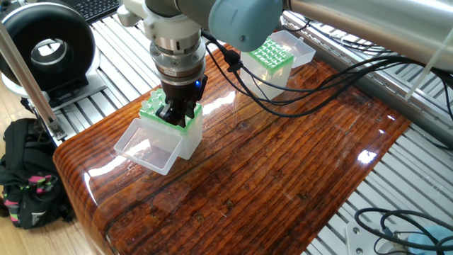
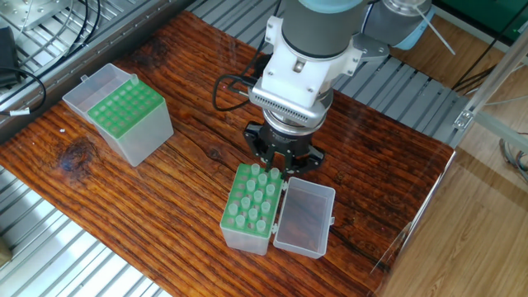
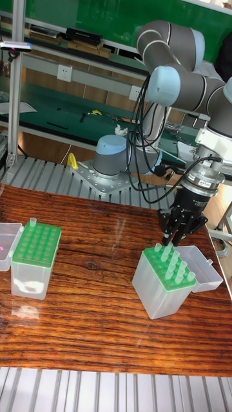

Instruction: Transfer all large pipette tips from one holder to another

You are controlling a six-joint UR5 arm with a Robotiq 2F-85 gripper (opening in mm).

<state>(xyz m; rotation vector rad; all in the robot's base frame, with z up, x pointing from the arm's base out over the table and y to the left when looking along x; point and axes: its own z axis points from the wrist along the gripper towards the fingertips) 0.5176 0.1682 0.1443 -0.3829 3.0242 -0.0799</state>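
At the centre of the other fixed view, the black two-finger gripper (image 2: pixel 283 167) hangs low over the far edge of a clear plastic box with a green rack (image 2: pixel 250 208), where translucent whitish tapered pipette tips (image 3: pixel 173 261) stand upright. Whether its jaws clasp a tip is unclear. A second green-racked clear box (image 2: pixel 122 113) sits upper left.

Pincer (image 2: pixel 280 167) above tip-filled holder (image 2: pixel 250 208); second holder (image 2: pixel 124 115) well apart on table (image 2: pixel 181 173)
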